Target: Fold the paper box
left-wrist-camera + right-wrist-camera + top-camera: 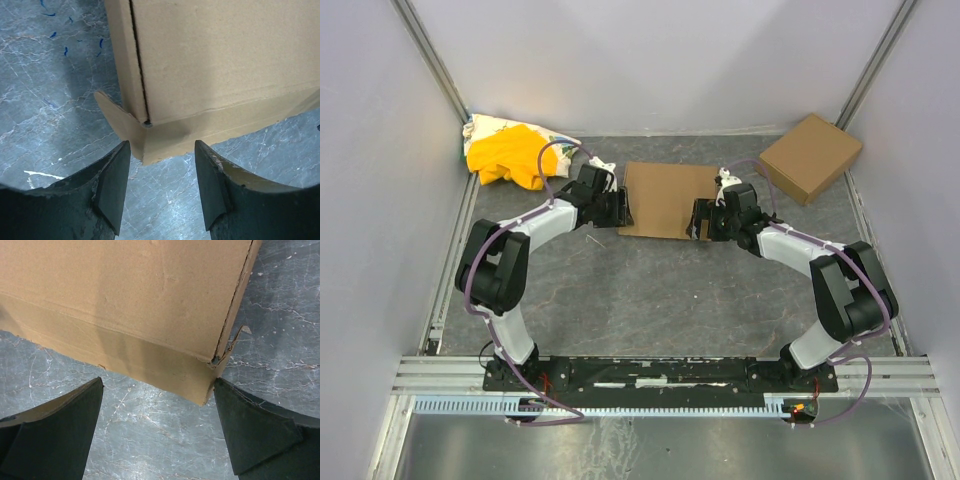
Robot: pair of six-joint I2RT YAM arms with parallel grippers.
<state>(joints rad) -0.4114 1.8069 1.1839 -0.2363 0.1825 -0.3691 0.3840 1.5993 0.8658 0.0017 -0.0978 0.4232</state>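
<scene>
Left end effector (617, 206) and right end effector (703, 218), both spread and empty, flank the paper box (665, 198) lying mid-surface (650, 290); best to press its ends inward evenly, square to the creases.

You have bare table (650, 290) open along the near side of the paper box (663, 198). At the far left a yellow-and-white cloth bundle (508, 155) blocks the corner; at the far right a second cardboard box (810, 156) does. Walls (380, 200) close both sides.
</scene>
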